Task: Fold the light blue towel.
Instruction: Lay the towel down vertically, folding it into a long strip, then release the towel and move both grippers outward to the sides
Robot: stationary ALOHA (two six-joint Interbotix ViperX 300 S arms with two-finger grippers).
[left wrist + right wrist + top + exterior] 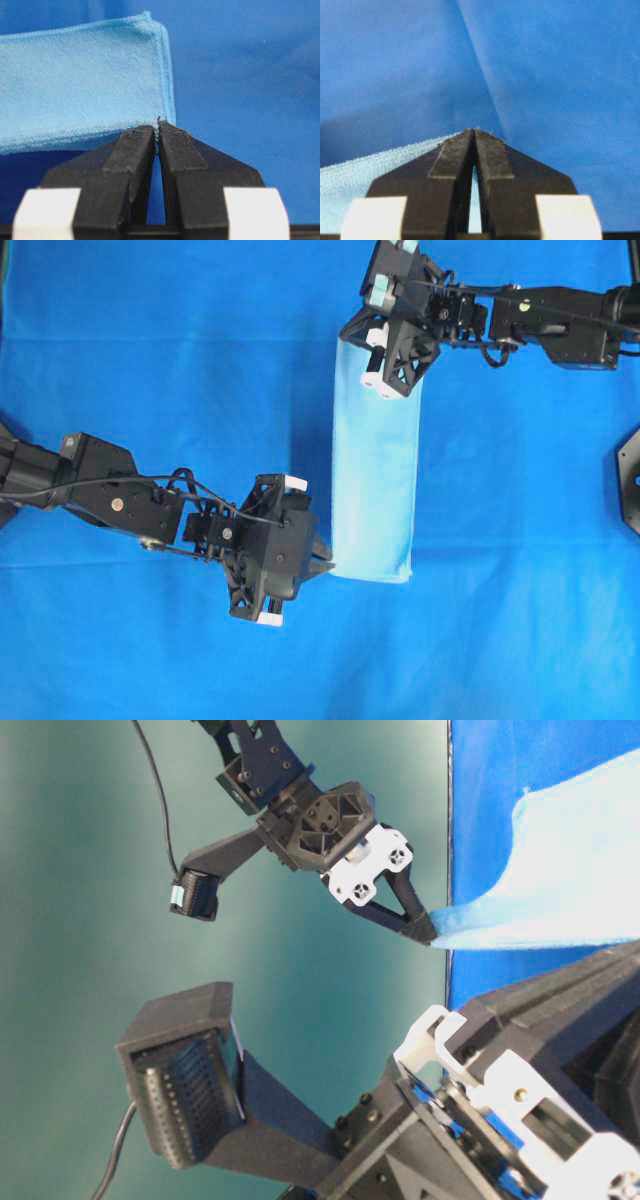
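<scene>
Light blue towel (373,465) lies folded into a long narrow strip on the deep blue sheet (150,350) that covers the desk, a little right of the desk's middle in the overhead view. The strip runs from near the far edge of the desk toward the near edge, its long sides roughly parallel to the desk's left and right edges. Its stitched hem shows along the end seen in the left wrist view, where two layers lie one on the other.

At the near end, the left hand (322,565) has its jaws pressed together on the towel's near-left corner; in the left wrist view the black fingertips (142,142) meet right at the hem, with a wisp of blue cloth caught between them. The left arm reaches in from the desk's left edge.

At the far end, the right hand (352,340) is plainly visible in the overhead view. The right wrist view shows its jaws squeezed shut with pale cloth between them, holding the towel's far-left corner. In the table-level view this hand (428,932) holds the corner above the sheet, and the towel sags away from it in a shallow curve. The right arm comes in from the desk's right edge, near the far corner.

A crease runs across the sheet beyond the right hand's tips.
</scene>
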